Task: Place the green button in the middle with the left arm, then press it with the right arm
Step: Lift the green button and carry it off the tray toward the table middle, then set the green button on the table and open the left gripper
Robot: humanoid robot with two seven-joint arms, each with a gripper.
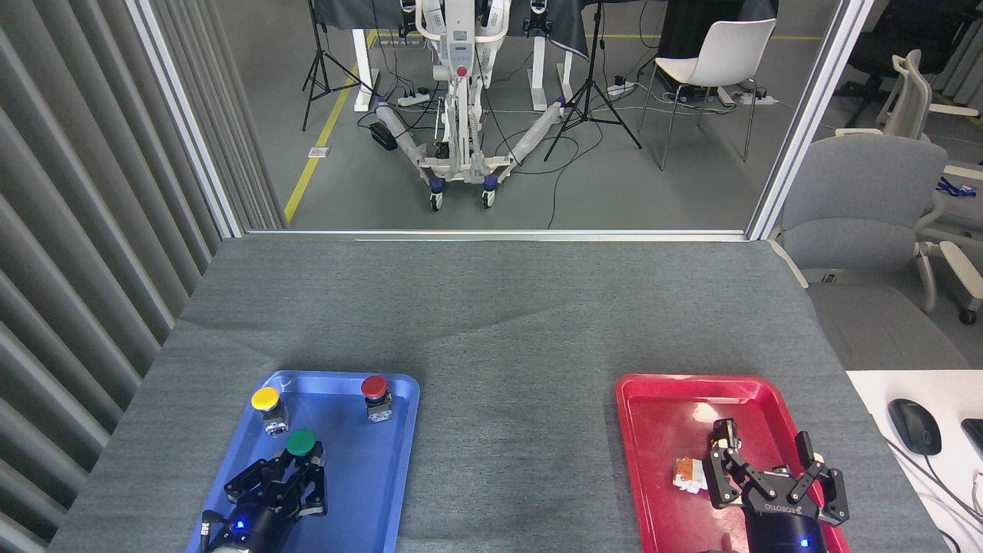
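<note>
The left gripper [296,465] clenches the green button [301,442] over the blue tray [384,476]; the right gripper [764,461], spread wide, hovers above the red tray [653,430].

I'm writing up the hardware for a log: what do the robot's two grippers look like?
Both are black, multi-link finger grippers on dark cylindrical wrists. The left gripper shows a small blue light on its wrist. The right gripper has two visible fingers, white lettering across its base that I can't read reliably, and a blue light below. No loose cables show.
</note>
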